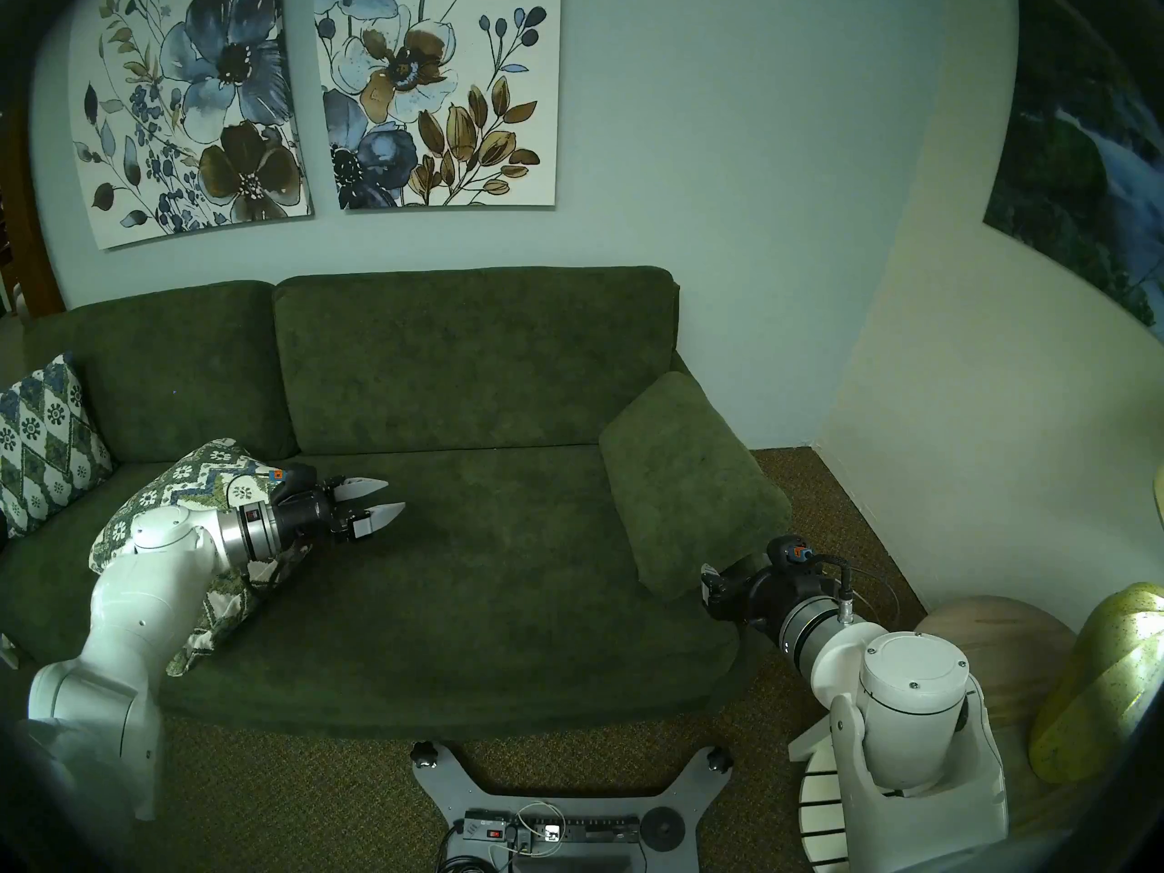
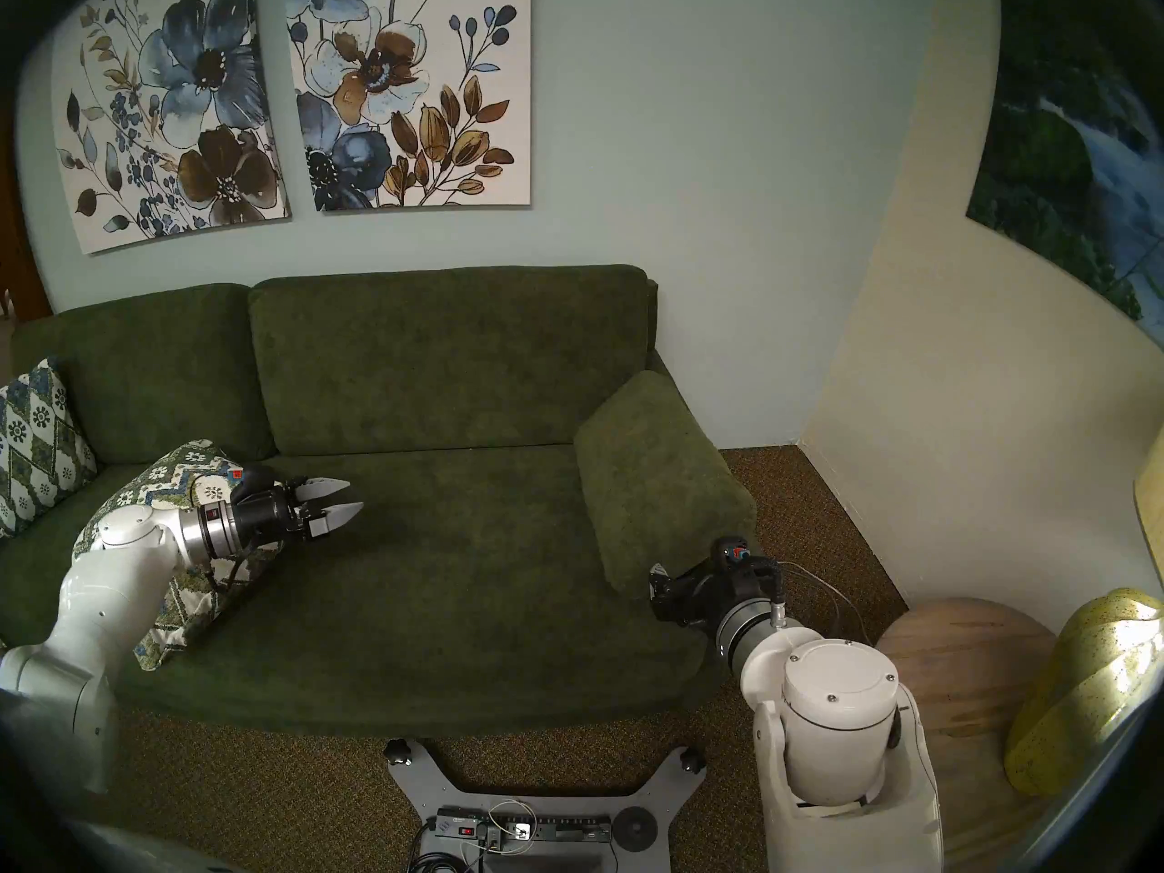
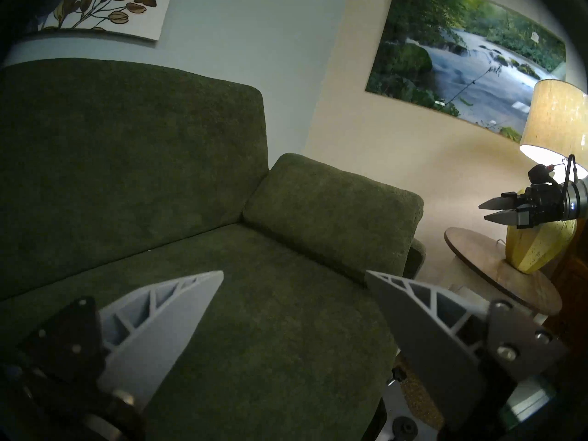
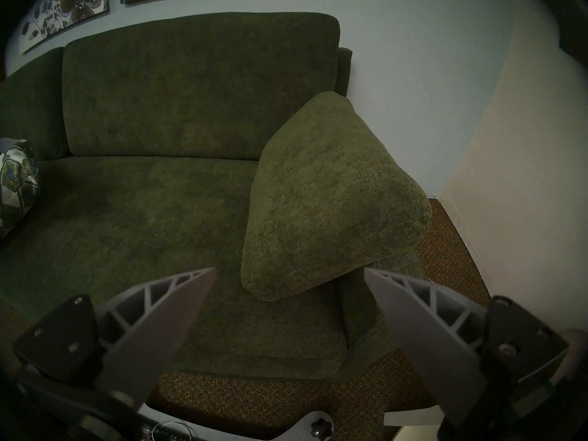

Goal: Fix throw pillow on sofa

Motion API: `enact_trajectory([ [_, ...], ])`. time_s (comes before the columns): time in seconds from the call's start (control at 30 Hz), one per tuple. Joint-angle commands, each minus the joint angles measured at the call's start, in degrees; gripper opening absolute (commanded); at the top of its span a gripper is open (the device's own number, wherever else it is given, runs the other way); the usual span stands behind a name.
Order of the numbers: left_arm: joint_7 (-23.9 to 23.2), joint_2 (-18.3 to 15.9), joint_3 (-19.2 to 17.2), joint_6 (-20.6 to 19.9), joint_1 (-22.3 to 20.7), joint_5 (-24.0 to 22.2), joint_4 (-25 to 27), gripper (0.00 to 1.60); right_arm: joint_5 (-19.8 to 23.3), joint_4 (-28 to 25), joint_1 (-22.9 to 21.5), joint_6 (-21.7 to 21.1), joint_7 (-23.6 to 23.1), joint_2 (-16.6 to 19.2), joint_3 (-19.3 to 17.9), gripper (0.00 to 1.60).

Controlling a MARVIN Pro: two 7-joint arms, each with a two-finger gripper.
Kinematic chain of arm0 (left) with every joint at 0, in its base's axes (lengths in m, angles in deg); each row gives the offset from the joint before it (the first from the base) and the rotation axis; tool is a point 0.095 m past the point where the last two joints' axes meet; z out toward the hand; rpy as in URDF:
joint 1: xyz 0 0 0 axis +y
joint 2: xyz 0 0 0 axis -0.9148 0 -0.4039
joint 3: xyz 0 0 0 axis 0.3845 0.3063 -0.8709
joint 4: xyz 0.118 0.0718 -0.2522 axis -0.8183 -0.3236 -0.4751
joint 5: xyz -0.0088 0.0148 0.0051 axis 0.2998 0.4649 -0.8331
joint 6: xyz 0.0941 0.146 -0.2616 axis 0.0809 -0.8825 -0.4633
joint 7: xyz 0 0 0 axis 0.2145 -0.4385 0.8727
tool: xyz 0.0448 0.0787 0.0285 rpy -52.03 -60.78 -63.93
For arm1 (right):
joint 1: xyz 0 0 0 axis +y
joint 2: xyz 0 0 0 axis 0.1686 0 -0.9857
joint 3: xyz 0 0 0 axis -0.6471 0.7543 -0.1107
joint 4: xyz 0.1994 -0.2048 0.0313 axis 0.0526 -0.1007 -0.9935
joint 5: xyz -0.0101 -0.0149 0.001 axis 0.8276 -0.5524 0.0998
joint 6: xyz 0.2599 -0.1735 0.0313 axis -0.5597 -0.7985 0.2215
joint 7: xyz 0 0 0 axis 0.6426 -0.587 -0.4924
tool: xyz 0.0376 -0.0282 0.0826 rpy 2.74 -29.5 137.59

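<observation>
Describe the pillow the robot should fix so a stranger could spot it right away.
Find the dark green sofa under the flower paintings. At its left end, the throw pillow lies slumped on the seat under the robot's left arm. Its zigzags set it apart from the diamond-patterned pillow propped upright behind it.

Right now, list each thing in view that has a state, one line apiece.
throw pillow: lying tilted on the seat's left part, under the left arm, not propped up.
second patterned pillow: upright at the sofa's left end.
green cushion: leaning at the sofa's right end.
left gripper: open, empty, above the seat.
right gripper: open, empty, off the sofa's right front.
lamp: lit.
sofa: middle seat bare.
</observation>
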Motion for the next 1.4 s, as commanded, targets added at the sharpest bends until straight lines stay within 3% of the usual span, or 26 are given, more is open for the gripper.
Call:
enact_trajectory([
  [0.0, 0.98, -5.72, -0.85, -1.38, -6.5, 1.88, 0.2, 1.6, 0.04, -0.54, -0.18, 0.12, -0.09, 0.0, 0.12, 1.6],
  [0.43, 4.05, -7.8, 2.98, -3.89, -13.55, 9.59, -1.11, 1.6, -0.12, -0.48, -0.22, 0.14, -0.17, -0.14, 0.1, 1.6],
  [0.67, 7.23, -6.96, 7.07, -2.18, -17.27, 15.43, -4.73, 1.6, -0.22, -0.42, -0.25, 0.14, -0.21, -0.24, 0.08, 1.6],
  [1.37, 15.75, -5.11, 12.24, 1.79, -23.16, 23.85, -12.94, 1.6, -0.46, -0.16, -0.33, 0.14, -0.3, -0.5, 0.01, 1.6],
])
